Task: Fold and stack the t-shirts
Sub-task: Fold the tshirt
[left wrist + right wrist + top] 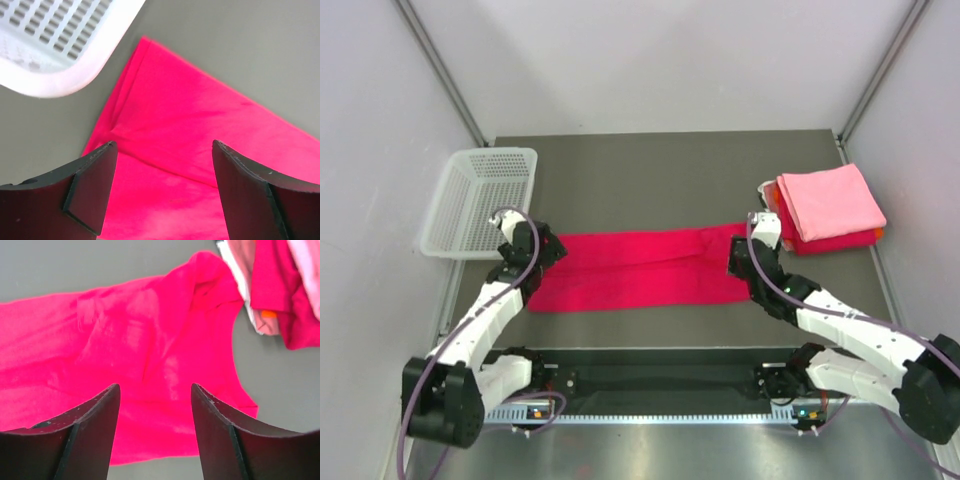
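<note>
A crimson-magenta t-shirt (640, 268) lies flat on the dark table as a long folded band. Its left end fills the left wrist view (190, 130), its right end the right wrist view (135, 345). My left gripper (542, 252) hovers over the band's left end, open, with only cloth showing below between the fingers (165, 170). Over the right end my right gripper (742, 255) is open too, jaws apart above the cloth (155, 410). A stack of folded t-shirts (828, 208), light pink on top with red and orange under it, sits at the right; its edge shows in the right wrist view (280, 290).
A white perforated plastic basket (480, 200) stands at the table's left, close to the left gripper; its corner shows in the left wrist view (60, 45). Grey walls close in both sides. A black rail (660, 380) runs along the near edge.
</note>
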Controlling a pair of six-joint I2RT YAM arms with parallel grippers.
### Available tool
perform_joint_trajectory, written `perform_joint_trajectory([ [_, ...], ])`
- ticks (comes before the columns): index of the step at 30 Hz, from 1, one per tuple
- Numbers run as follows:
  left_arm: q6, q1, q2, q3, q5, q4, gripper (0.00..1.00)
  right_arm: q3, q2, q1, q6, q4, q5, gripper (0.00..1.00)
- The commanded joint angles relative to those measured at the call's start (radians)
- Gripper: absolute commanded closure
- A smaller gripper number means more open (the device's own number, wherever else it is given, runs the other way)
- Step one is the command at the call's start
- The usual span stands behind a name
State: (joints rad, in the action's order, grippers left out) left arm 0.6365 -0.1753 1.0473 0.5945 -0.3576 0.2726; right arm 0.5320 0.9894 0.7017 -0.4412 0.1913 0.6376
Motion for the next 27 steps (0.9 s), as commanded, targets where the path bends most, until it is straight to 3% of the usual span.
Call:
perform_joint_trajectory([
  [1,-0.004,-0.009,-0.049,0.036,0.04,-0.032,0.19,0.077,0.032,-0.019,0.001,-0.059,0.047,0.41],
  [5,-0.017,-0.009,0.096,0.129,0.091,-0.009,0.2,0.221,0.198,-0.148,0.035,-0.007,-0.106,0.43],
  [10,-0.029,-0.009,0.265,0.226,0.167,-0.036,0.22,0.433,0.435,-0.22,0.071,0.042,-0.179,0.42],
  [15,-0.031,0.006,0.442,0.284,0.143,-0.04,0.23,0.563,0.593,-0.324,0.062,0.034,-0.343,0.45],
  [20,-0.001,0.045,0.559,0.307,0.152,-0.02,0.27,0.531,0.643,-0.401,0.004,0.028,-0.412,0.5],
  [24,0.02,0.045,0.582,0.306,0.131,-0.001,0.27,0.392,0.597,-0.456,-0.011,0.01,-0.452,0.77],
  [27,0.02,0.046,0.58,0.3,0.129,-0.006,0.27,0.278,0.505,-0.517,-0.014,-0.015,-0.47,0.82],
])
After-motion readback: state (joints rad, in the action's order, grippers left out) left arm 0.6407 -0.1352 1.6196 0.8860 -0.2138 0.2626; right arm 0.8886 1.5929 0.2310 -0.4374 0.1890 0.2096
